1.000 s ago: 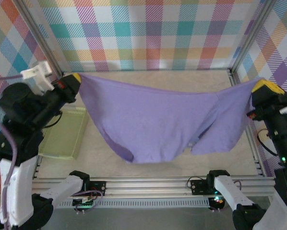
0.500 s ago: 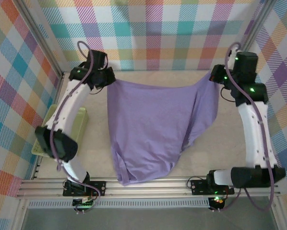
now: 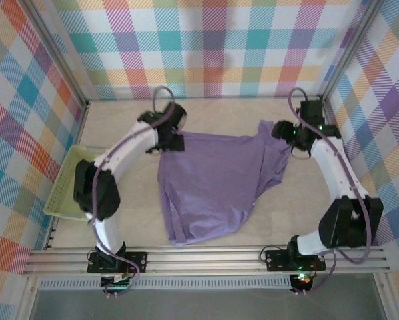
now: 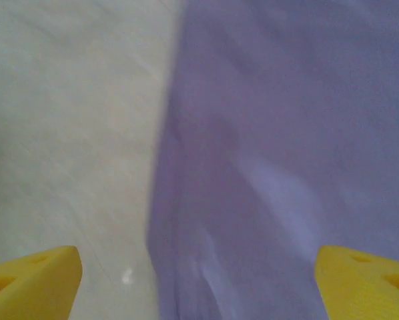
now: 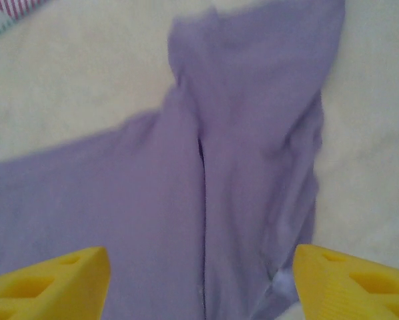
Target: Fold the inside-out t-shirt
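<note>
Though clear of the basket, left end effector and right end effector agape over t-shirt.

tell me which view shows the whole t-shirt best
The top external view: the t-shirt lies on the table with most of its outline visible, bunched at the right. The left wrist view catches a blurred edge beside bare table; the right wrist view, close-up folds.

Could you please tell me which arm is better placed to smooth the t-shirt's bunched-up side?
Probably right: the right gripper hangs open over the t-shirt's bunched edge; the left gripper is over the flatter far corner.
</note>
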